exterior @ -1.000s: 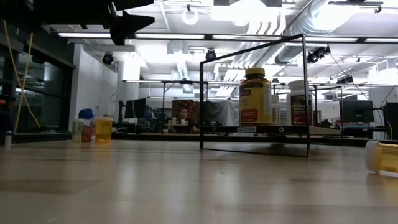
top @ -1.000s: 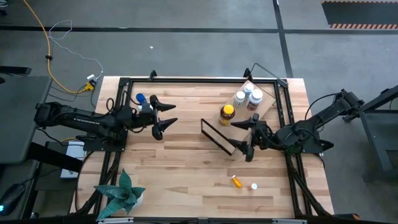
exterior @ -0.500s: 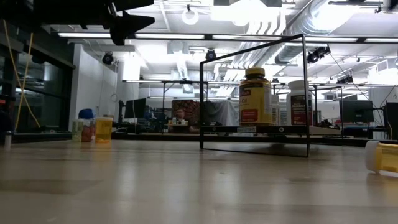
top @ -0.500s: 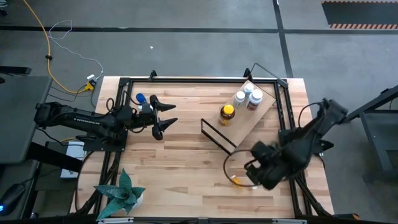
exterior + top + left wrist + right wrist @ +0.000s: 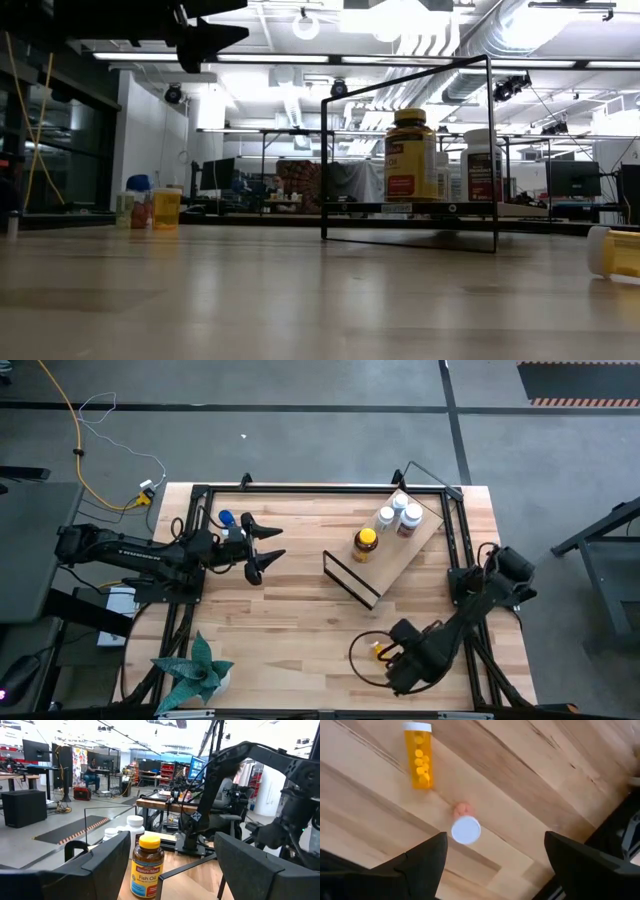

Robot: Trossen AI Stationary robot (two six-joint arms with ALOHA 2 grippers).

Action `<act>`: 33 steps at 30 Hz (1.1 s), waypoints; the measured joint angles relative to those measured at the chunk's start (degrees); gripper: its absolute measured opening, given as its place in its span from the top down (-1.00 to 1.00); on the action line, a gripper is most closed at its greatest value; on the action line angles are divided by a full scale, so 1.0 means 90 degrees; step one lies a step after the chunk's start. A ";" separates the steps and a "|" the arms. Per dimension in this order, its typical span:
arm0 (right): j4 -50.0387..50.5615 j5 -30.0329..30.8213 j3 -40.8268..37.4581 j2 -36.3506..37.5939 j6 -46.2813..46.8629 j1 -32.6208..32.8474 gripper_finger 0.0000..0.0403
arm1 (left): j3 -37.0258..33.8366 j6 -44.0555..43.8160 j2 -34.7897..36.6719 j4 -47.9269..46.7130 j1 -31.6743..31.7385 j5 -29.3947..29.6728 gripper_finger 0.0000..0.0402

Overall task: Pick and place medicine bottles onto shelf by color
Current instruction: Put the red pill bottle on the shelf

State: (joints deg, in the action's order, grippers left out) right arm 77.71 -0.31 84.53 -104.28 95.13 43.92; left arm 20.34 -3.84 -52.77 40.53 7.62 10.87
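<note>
Near the front edge of the worktop (image 5: 300, 610), well clear of the shelf (image 5: 395, 555), the right hand (image 5: 385, 660) now hangs over the two small bottles there; a second ago it was beside the shelf's front corner, so it has swung away from the shelf toward the loose bottles. Its fingers stand wide apart and hold nothing. The right wrist view confirms the new position: a small orange bottle (image 5: 418, 756) with a white cap lies on its side, round yellow pills visible through its wall, and a second small bottle (image 5: 465, 826) stands upright with its white cap toward the camera, the latter between the spread fingers (image 5: 422, 862) and below them. This is judged to be the approach for the next pick, with no grasp yet made. The left hand (image 5: 262, 548) waits on the far side of the worktop from the shelf, unmoved over the same interval, fingers open and empty, with a blue bottle (image 5: 226, 518) close behind it. On the shelf stand the amber bottle (image 5: 365, 544) with a yellow cap and three white bottles (image 5: 400, 516) grouped at the rear end. The amber bottle's label reads "Nature Made" above "Fish Oil" in the left wrist view (image 5: 146, 870). No other writing is legible. Four bottles are placed; at least three remain off the shelf.
</note>
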 joint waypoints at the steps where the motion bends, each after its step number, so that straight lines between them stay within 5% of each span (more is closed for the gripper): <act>1: -0.0021 0.0024 0.0000 -0.0045 -0.0002 0.0000 -0.60 | 0.0000 0.0000 0.0000 0.0000 0.0000 0.0000 -0.38; 9: -0.1867 -0.0358 -0.0736 -0.0124 -0.0118 0.0000 -0.53 | 0.0000 0.0000 0.0000 0.0002 0.0000 0.0000 -0.38; 24: -0.2320 -0.0610 -0.1270 -0.0028 0.0011 0.0053 -0.40 | 0.0002 0.0000 -0.0002 0.0005 0.0000 0.0000 -0.38; 33: -0.2476 -0.1150 -0.1270 -0.0025 -0.2005 0.0056 -0.40 | 0.0002 0.0000 -0.0002 0.0005 0.0000 -0.0002 -0.38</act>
State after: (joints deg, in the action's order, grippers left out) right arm 55.42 -10.67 73.10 -104.51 77.08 44.42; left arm 20.36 -3.84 -52.80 40.58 7.62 10.86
